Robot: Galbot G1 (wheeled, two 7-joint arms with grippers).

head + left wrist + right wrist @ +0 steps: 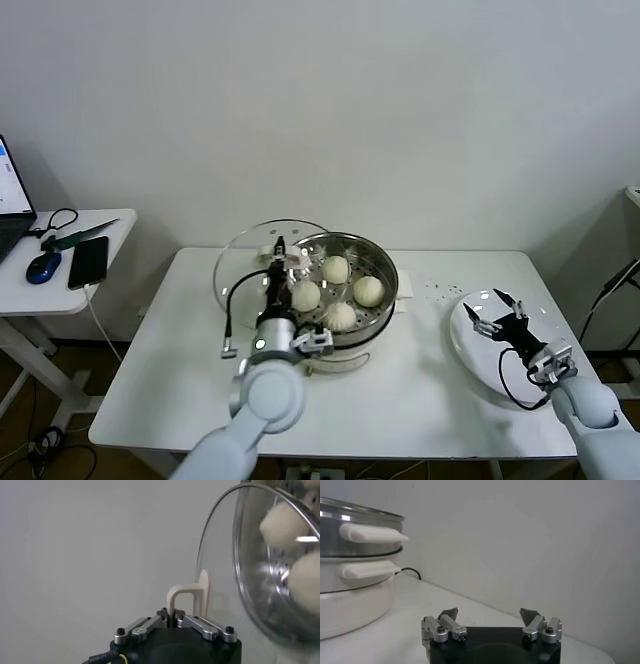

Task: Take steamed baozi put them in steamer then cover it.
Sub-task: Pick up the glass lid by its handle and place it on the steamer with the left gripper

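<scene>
Left end effector (pixel 281 252) is pressed together on the white bar handle (pixel 190 596) of the cover (pixel 252 262) — the wrist view shows the fingers closed tight at the handle's base. It holds the clear glass cover tilted up on edge at the steamer's left side, partly over the left rim; whether glass touches steel there cannot be told. The cover is not yet seated flat on the pot.

Just to the right, the steamer (pixel 385 265) stands at the middle of the white table (pixel 420 380), a shiny steel pot on a white base. All four steamed baozi (pixel 337 268) sit inside on the perforated tray, close together, smooth and cream-white. Seen through the tilted glass in the left wrist view, two of them appear as pale rounded shapes.

Farther right, well apart from the steamer, a flat white plate (pixel 462 338) lies near the table's right edge with no buns visible on it. Right end effector (pixel 506 316) hovers over this plate with its fingers spread wide, holding nothing — it appears idle.

Judged from this layout, the loading part looks finished: no baozi remain outside the pot. What is left is the closing step — lowering the cover level until its rim rests on the steamer all round, then letting go of the handle.
</scene>
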